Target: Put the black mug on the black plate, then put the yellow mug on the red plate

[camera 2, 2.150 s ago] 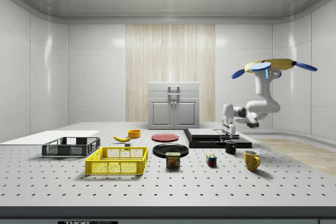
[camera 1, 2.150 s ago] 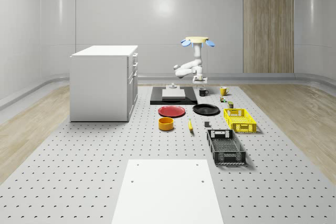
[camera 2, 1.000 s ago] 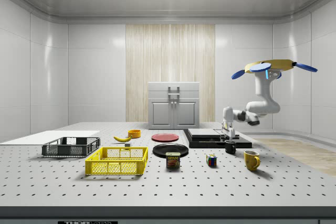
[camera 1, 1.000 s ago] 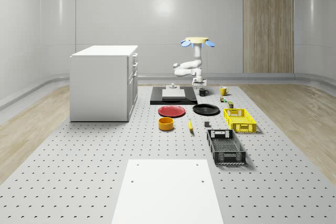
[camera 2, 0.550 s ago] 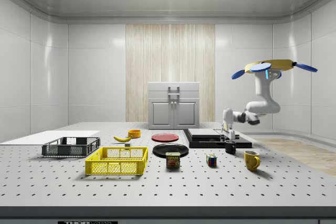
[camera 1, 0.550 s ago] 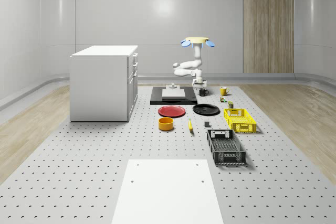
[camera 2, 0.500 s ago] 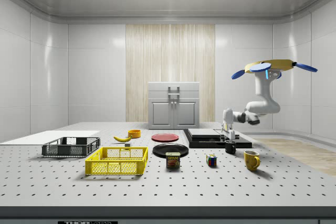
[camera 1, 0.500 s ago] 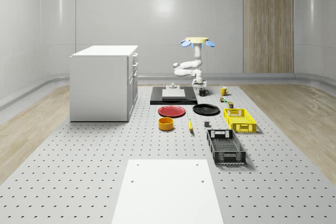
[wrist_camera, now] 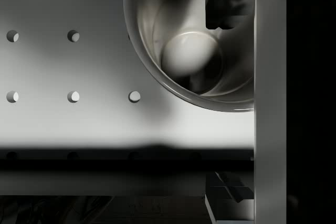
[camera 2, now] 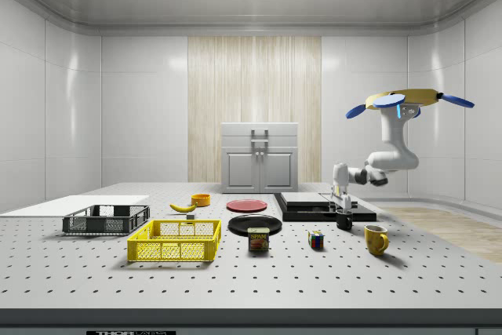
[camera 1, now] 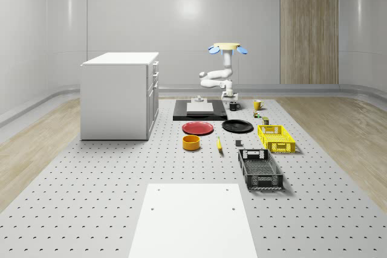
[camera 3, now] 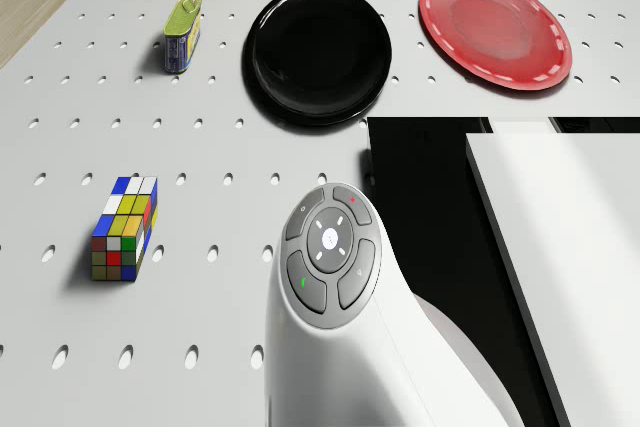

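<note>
The black mug [camera 1: 233, 106] [camera 2: 344, 221] stands upright on the perforated table beside the black platform [camera 1: 199, 113]. My drone [camera 1: 227, 47] [camera 2: 408, 100] hovers above the table's far end, arm bent downward. My gripper [camera 1: 233, 99] [camera 2: 343, 208] [wrist_camera: 228, 103] is right over the mug and open; in the wrist view one fingertip [wrist_camera: 231, 3] lies over the mug's inside [wrist_camera: 191, 51] and the other [wrist_camera: 226, 203] outside its rim. The yellow mug [camera 1: 257, 104] [camera 2: 376, 239] stands apart. The black plate [camera 1: 237, 126] [camera 3: 318, 52] and the red plate [camera 1: 198, 128] [camera 3: 495, 27] lie bare.
A Rubik's cube [camera 3: 124, 228] and a can [camera 3: 183, 34] lie near the mugs. A yellow crate [camera 1: 276, 138], a black crate [camera 1: 260, 169], an orange bowl [camera 1: 191, 142] and a banana [camera 1: 219, 144] sit nearer the front. A white cabinet [camera 1: 121, 95] stands at the whole-scene view's left.
My gripper has come down from above the black mug to its rim, the arm folding a little. The drone has stayed where it was, and the mugs have not moved.
</note>
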